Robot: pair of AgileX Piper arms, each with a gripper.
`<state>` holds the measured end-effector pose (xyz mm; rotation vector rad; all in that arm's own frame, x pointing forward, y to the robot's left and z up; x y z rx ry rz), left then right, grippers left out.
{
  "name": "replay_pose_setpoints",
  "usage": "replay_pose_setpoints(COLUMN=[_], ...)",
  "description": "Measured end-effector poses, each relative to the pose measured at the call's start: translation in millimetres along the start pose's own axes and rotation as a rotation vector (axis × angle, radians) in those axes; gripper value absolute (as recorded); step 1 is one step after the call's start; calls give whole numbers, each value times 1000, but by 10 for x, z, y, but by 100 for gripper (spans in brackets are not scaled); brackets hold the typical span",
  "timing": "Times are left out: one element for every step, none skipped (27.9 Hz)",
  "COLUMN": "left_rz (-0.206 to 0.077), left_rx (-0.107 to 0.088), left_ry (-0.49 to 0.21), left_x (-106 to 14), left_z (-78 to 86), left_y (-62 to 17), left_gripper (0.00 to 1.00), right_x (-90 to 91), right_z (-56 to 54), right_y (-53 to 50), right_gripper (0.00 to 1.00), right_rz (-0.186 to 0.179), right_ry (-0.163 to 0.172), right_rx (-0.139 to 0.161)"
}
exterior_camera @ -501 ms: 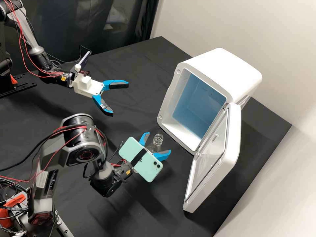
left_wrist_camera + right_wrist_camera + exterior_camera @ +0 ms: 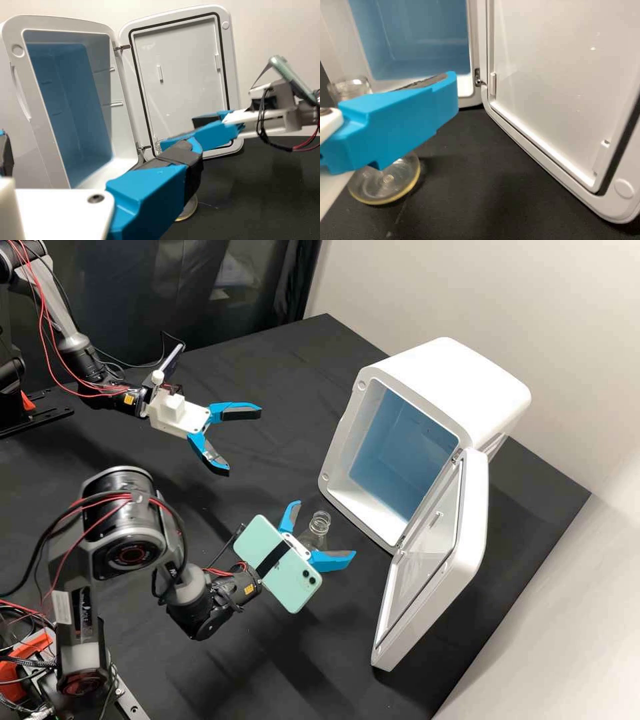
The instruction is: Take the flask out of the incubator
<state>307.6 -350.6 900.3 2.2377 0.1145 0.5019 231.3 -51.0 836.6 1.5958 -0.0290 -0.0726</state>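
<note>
A big black table (image 2: 300,360) lies under the left claw (image 2: 242,440) & the right claw (image 2: 325,530). Behind the left claw, at the back of the room, hangs a dark curtain (image 2: 167,287). Past the right claw, across the table, stands a plain pale wall (image 2: 467,287), softly lit. Beyond the table's edge there's a pale patch (image 2: 567,640), floor or wall, can't tell.

Bright, even overhead room light in the high view. The pale wall (image 2: 467,293) glows; the matte black tabletop (image 2: 280,373) soaks up light, faint grey sheen only. Top of the white box-shaped plastic incubator (image 2: 460,387) is nearly blown out. Shadows are soft and weak. The clear glass flask (image 2: 382,182) shows small glints and a soft shadow beside its base.
</note>
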Motion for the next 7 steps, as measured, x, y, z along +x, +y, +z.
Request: replay_pose_setpoints(left_rz=[0, 0, 0, 0, 0, 0, 0], left_rx=[0, 0, 0, 0, 0, 0, 0], left_ry=[0, 0, 0, 0, 0, 0, 0], left_x=[0, 0, 0, 0, 0, 0, 0], left_z=[0, 0, 0, 0, 0, 0, 0], left_y=[0, 0, 0, 0, 0, 0, 0], left_gripper=[100, 100, 100, 100, 100, 100, 100], right_x=[-26, -39, -67, -82, -95, -107, -118], right_z=[-7, -9, -16, -16, -22, -23, -28], right_y=[29, 41, 66, 86, 109, 131, 150], right_gripper=[100, 100, 100, 100, 100, 100, 100], right_rz=[12, 17, 25, 32, 39, 46, 51], right_ry=[1, 1, 4, 5, 9, 11, 16], right_rx=[26, 48, 79, 95, 120, 137, 148])
